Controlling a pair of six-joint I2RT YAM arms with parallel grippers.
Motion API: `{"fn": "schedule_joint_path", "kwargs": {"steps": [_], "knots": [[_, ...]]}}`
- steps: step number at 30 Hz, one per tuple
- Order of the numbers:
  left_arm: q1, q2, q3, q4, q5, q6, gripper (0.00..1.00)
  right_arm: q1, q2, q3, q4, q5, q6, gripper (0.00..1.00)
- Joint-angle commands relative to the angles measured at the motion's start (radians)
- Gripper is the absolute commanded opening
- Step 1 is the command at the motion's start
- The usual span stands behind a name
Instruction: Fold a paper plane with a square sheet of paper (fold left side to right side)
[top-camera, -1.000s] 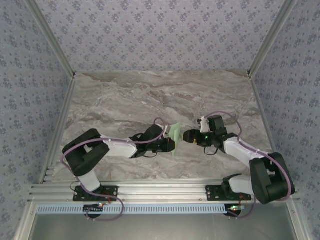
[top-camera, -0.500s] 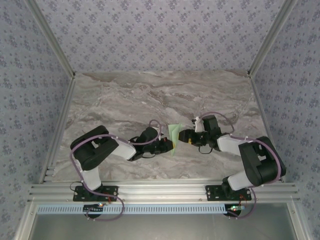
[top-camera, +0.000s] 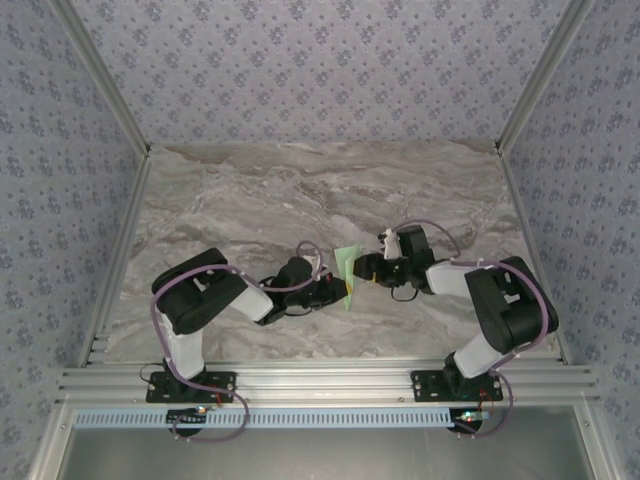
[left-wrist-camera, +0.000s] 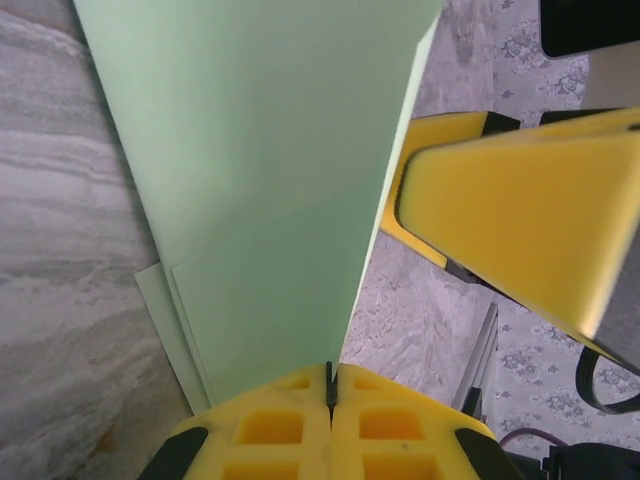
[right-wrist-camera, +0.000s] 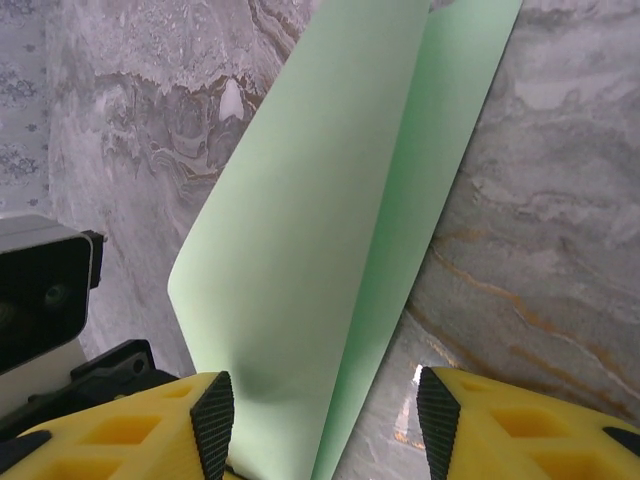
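Grey marbled bench (top-camera: 250, 200) stretches from the metal rail (top-camera: 320, 383), where both arms are bolted, back to patterned walls (top-camera: 320, 70). Just beyond the rail the two arms bend inward and meet near the middle of the bench.

The left end effector (left-wrist-camera: 329, 385) has its yellow jaws pressed together on one edge of the green paper (left-wrist-camera: 270, 180), pinching it so the sheet rises away from the jaws. Over the last second the right arm has tucked its elbow in, and the right end effector (right-wrist-camera: 325, 420) has moved leftward from a spot clear of the paper. Its jaws now straddle the sheet, spread apart with the loose, curved layers between them, and they are narrowing but not yet gripping.

The paper sits between the two end effectors, partly folded rather than flat. A second grip looks close, and that would let the left side be carried over to the right
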Motion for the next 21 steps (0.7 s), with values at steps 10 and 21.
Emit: {"fn": "schedule_joint_path", "kwargs": {"steps": [10,21], "knots": [[0.008,0.017,-0.007,0.051,0.018,-0.007,0.03,0.026,0.089,0.092,-0.097,0.083,0.015,0.50],[0.024,-0.015,-0.018,0.050,0.029,-0.001,0.17,0.040,0.127,0.117,-0.199,0.130,0.006,0.48]]}}
